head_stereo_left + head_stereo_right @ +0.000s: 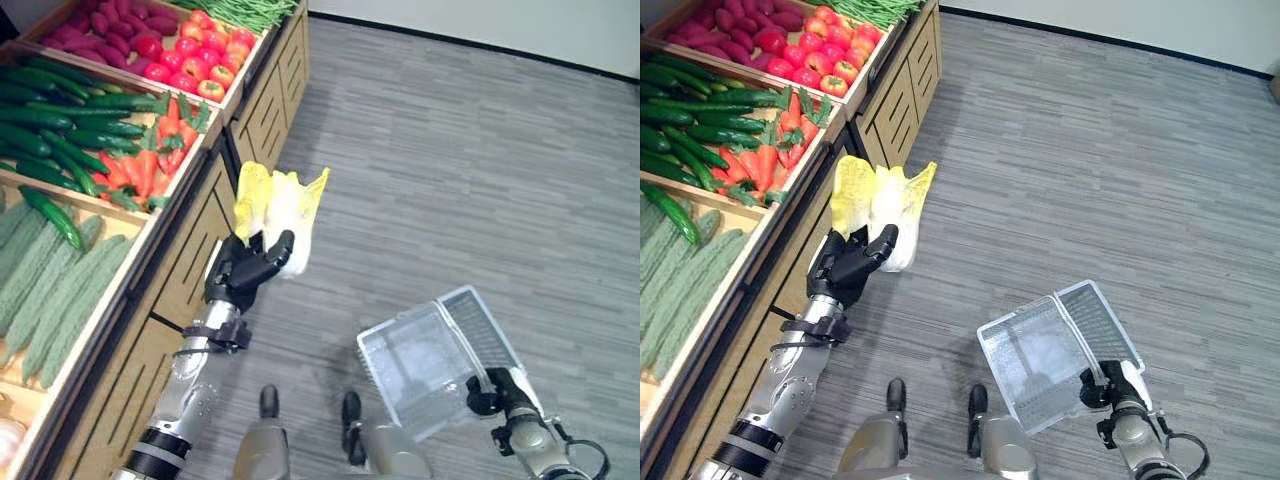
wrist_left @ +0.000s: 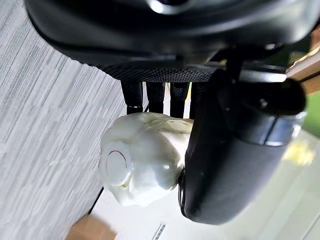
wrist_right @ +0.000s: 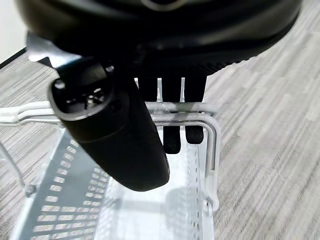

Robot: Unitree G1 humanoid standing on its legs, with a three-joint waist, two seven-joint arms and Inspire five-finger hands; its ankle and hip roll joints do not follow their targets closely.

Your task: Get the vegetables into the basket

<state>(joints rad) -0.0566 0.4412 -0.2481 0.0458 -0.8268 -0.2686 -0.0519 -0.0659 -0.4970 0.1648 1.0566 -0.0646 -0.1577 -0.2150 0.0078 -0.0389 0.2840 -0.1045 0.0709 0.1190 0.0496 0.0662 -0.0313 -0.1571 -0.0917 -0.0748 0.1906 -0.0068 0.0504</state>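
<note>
One cabbage [image 1: 278, 210] clenched in left hand [image 1: 248, 268], leaves up | basket [image 1: 420, 365] lower right, hooked by right hand [image 1: 490, 390]

No legible text, label, number or sign appears on the produce shelf [image 1: 150, 290], the white basket [image 1: 420, 365] or the floor.

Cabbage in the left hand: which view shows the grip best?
Left wrist view: the left hand has thumb and fingers curled round the cabbage at its white base. Both eye views show its yellow leaves above the hand, grip less clear.
</note>
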